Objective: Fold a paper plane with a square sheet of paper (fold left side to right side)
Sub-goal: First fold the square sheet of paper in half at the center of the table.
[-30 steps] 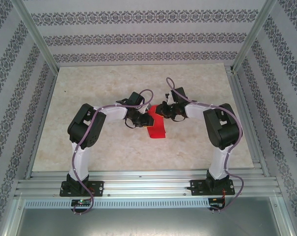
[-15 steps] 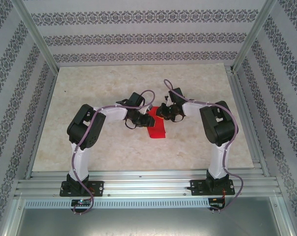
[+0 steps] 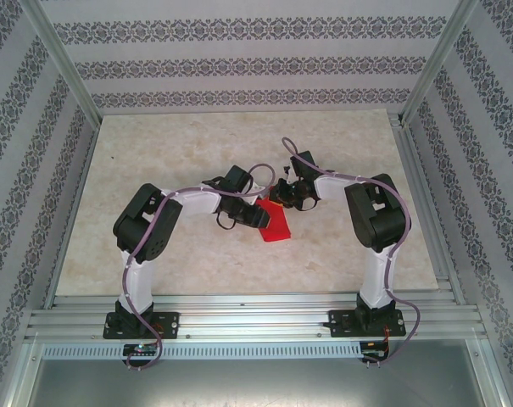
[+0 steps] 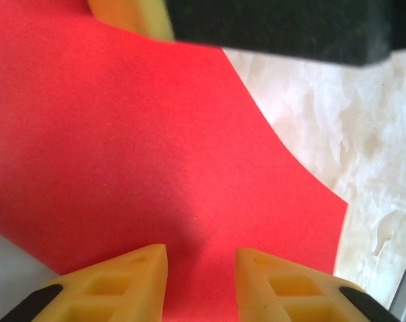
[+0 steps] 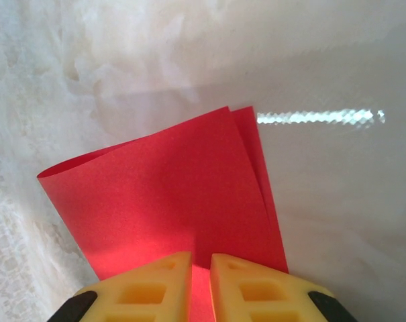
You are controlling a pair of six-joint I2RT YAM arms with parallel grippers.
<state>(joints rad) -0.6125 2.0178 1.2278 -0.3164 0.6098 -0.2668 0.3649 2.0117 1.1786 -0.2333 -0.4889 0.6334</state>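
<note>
Paper first: the sheet of paper (image 5: 169, 201), doubled over on itself, runs straight out ahead of my right gripper (image 5: 200, 285), whose jaws rest slightly apart on it. My left gripper (image 4: 201, 285) stands with fingers (image 4: 125, 285) parted a little, and I see the red sheet spread just beneath and ahead of them over the table (image 4: 377, 134).

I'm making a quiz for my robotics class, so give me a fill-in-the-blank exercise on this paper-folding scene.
The sheet of paper is coloured ___.
Folded over, it shows ___ layers in the right wrist view.
The right gripper is resting on the ___.
The left gripper has ___ fingers.
Missing words: red; two; paper; yellow.
</note>
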